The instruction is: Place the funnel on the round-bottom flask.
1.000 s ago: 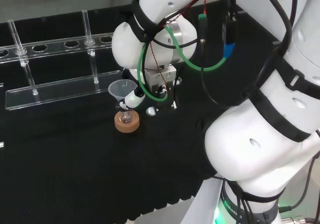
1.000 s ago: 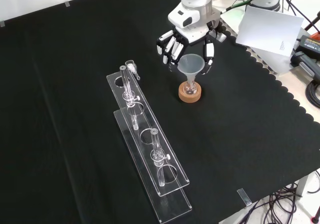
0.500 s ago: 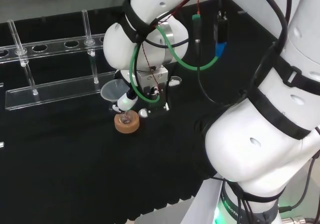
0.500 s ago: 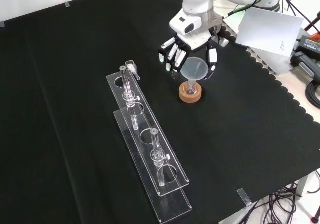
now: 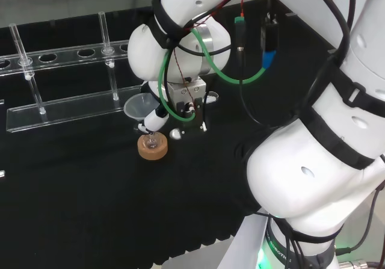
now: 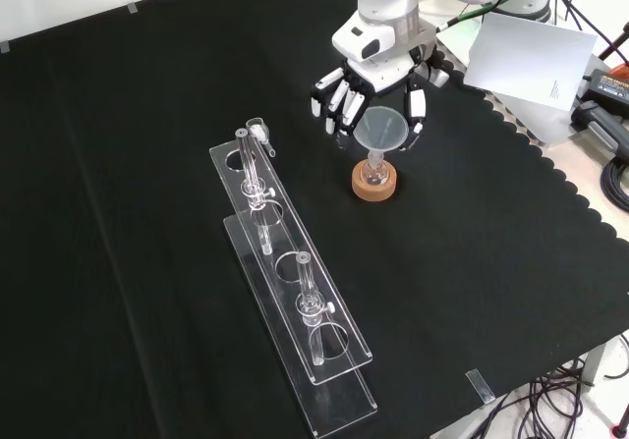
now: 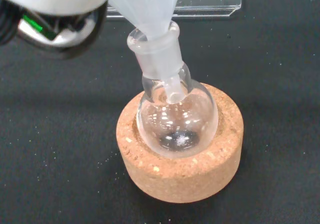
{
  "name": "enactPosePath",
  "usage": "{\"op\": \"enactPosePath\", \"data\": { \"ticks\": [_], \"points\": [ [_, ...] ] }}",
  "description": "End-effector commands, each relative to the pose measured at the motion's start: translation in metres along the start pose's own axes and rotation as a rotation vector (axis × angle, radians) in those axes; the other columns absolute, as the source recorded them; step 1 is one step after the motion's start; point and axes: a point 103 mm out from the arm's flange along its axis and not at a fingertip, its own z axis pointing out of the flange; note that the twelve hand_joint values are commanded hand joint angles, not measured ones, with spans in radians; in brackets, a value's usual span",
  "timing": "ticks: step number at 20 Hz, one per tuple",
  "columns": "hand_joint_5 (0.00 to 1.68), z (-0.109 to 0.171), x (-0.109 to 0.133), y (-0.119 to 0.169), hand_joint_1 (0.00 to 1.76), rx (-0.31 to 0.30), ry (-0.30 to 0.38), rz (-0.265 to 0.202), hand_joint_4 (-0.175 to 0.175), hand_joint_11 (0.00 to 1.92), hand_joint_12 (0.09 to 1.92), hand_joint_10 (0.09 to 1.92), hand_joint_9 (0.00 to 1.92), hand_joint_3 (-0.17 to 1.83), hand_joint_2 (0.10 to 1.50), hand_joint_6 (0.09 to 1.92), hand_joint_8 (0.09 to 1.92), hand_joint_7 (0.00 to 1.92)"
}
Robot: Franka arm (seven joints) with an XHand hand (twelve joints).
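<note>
Head view: hand (image 5: 157, 119) pinches the funnel (image 5: 138, 107) above the round-bottom flask (image 5: 152, 141) on its cork ring (image 5: 153, 148). Front view: fingers (image 6: 339, 100) curl beside the funnel's cone. Wrist view: the stem sits inside the flask's neck.

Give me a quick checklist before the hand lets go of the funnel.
1. Funnel stem inside the round-bottom flask neck: ok, the wrist view shows its tip below the neck.
2. Flask seated in the cork ring: ok.
3. Funnel upright: not ok, it leans in the neck.
4. Hand at the funnel, fingers beside the cone: ok.
5. Fingers gripping the funnel: cannot tell.
6. Test tube rack apart from the flask: ok.
</note>
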Motion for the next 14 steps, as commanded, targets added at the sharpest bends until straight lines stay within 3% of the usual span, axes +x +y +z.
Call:
{"op": "enactPosePath", "data": {
  "ticks": [1, 14],
  "points": [
    [0.74, -0.0028, -0.0051, -0.0044, 0.84, 0.009, 0.008, 0.001, 0.051, 0.00, 1.17, 0.44, 0.67, 0.71, 0.48, 0.23, 0.28, 1.07],
    [0.67, -0.0019, -0.0086, -0.0053, 0.79, 0.054, 0.034, -0.011, 0.029, 0.00, 1.12, 0.45, 0.63, 0.67, 0.51, 0.19, 0.28, 1.02]
  ]
}}
